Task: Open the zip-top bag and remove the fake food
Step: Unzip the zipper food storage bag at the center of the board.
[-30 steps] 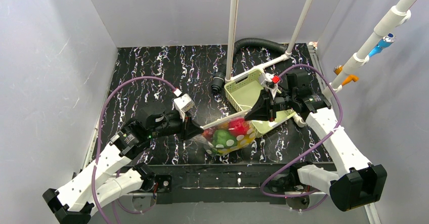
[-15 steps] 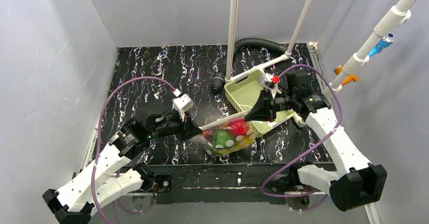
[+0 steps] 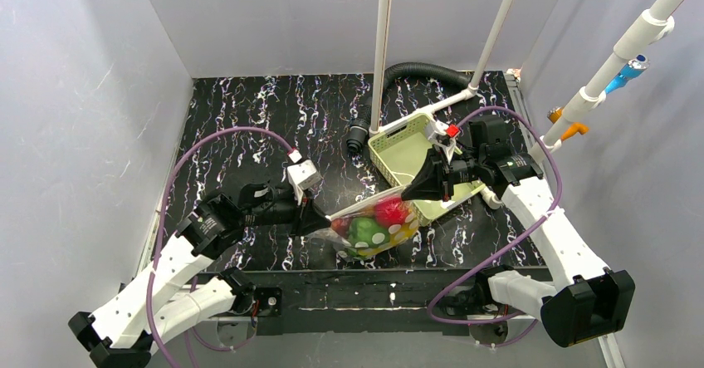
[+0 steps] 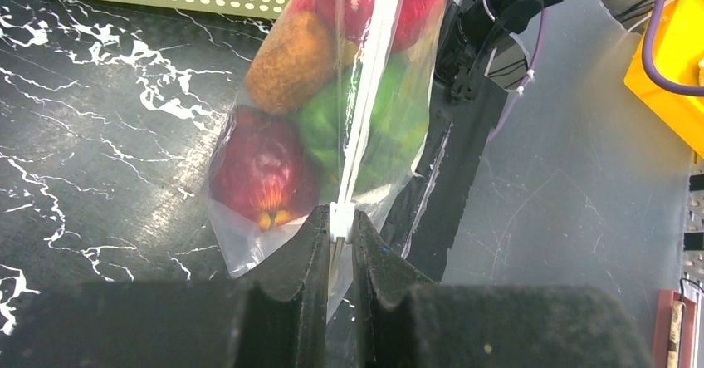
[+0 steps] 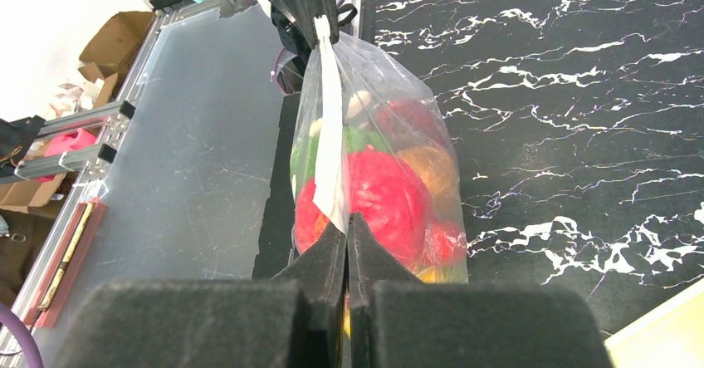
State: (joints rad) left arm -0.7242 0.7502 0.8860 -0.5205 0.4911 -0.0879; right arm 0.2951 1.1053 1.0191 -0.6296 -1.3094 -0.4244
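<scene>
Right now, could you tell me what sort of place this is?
Likely a lab robot test cell: plain grey walls box in a black marbled table, with white pipe framing overhead.

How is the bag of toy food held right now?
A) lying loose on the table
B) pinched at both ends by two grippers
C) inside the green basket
B: the left gripper and right gripper each pinch an end of the zip-top bag's seal strip.

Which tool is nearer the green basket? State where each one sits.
Right. The right tool pinches one end of the zip-top bag beside the basket's near rim; the left tool pinches the opposite end, the whole bag between it and the basket.
</scene>
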